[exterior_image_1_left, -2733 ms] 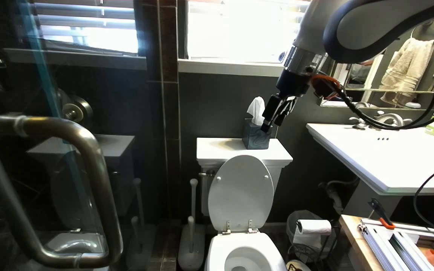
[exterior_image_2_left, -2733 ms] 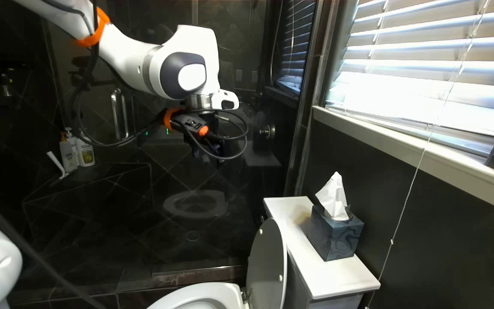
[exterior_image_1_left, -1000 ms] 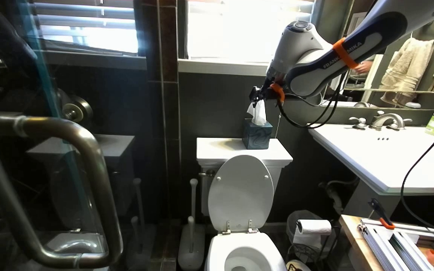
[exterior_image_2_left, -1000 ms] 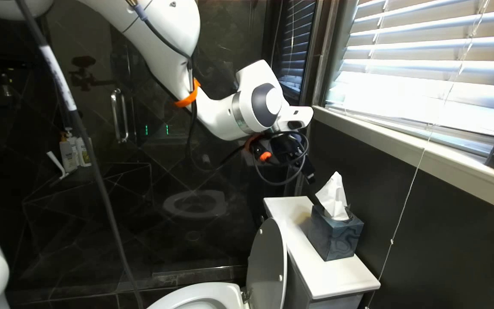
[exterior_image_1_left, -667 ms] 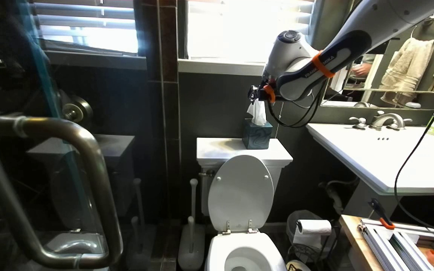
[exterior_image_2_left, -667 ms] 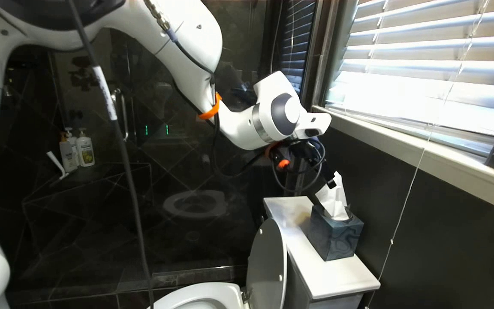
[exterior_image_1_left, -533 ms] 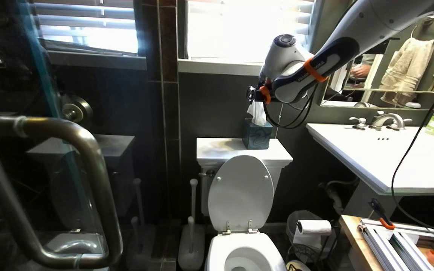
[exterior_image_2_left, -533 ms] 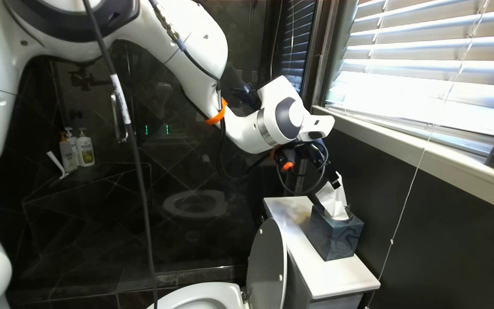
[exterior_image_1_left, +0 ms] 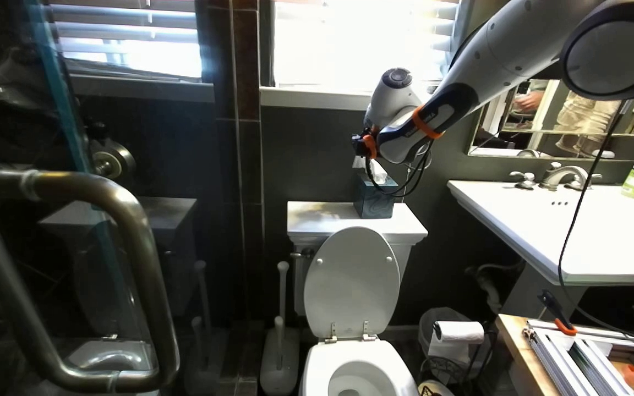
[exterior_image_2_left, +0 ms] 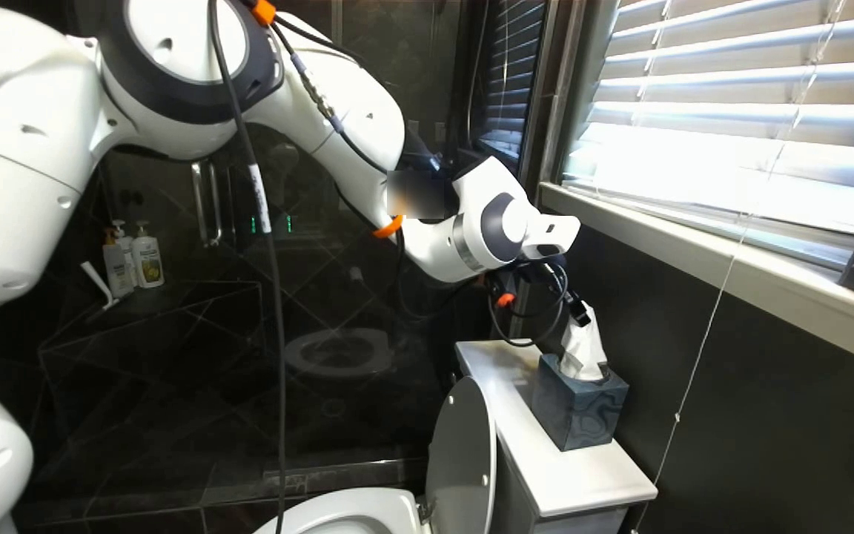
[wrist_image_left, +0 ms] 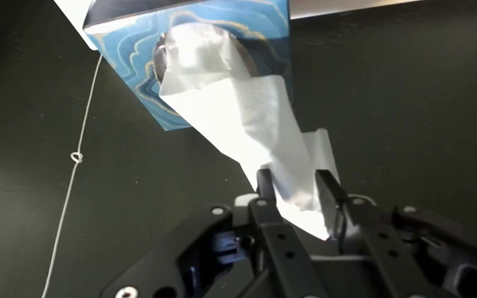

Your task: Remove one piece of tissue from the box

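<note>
Tissue (wrist_image_left: 255, 120) rises from the top of the box (exterior_image_2_left: 594, 415), its foot inside and its free end lying between the jaws, which stand a little apart and do not pinch it flat. The box sits upright on the table (exterior_image_2_left: 597, 482), here the white top of the toilet tank (exterior_image_1_left: 403, 254), probably for being level and within reach of the arm (exterior_image_1_left: 504, 47). In the wrist view the tissue leans toward the jaws and one of them seems to press against it; that contact may be what bends it, though I cannot be sure. The jaws point down at a slant, likely so that the tissue slips between them while the arm avoids the wall (exterior_image_2_left: 768, 430) and the sill (exterior_image_2_left: 679, 251) above. Closing there, well up the free end, should leave the box alone. I would then draw upward slowly, since the box may be light enough to follow and the paper thin enough to tear.
</note>
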`<state>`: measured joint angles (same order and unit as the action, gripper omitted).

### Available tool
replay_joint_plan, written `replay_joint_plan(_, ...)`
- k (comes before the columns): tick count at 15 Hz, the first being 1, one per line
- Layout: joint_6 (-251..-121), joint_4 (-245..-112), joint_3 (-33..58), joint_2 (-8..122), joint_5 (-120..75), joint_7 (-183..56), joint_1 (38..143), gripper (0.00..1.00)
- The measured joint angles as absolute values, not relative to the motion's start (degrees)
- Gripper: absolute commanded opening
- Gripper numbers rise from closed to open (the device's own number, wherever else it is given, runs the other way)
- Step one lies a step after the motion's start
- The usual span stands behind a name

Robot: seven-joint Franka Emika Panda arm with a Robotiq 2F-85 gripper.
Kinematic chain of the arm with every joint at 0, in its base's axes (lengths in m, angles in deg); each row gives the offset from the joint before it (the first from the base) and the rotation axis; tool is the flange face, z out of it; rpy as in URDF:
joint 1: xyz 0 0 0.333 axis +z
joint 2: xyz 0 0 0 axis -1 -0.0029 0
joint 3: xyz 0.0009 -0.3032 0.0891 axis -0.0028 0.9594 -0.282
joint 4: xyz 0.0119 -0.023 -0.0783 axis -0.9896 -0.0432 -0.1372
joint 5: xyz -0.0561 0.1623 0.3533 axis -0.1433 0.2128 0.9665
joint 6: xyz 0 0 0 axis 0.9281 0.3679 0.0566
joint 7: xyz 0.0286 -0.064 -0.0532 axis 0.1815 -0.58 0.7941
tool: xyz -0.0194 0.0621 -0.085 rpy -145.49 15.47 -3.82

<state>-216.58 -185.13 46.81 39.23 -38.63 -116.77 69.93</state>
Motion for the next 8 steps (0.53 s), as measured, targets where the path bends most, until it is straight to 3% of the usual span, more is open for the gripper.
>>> replay_joint_plan(8,-216.6,-182.4,53.5,38.1,-33.0,-116.6,73.1,0.00)
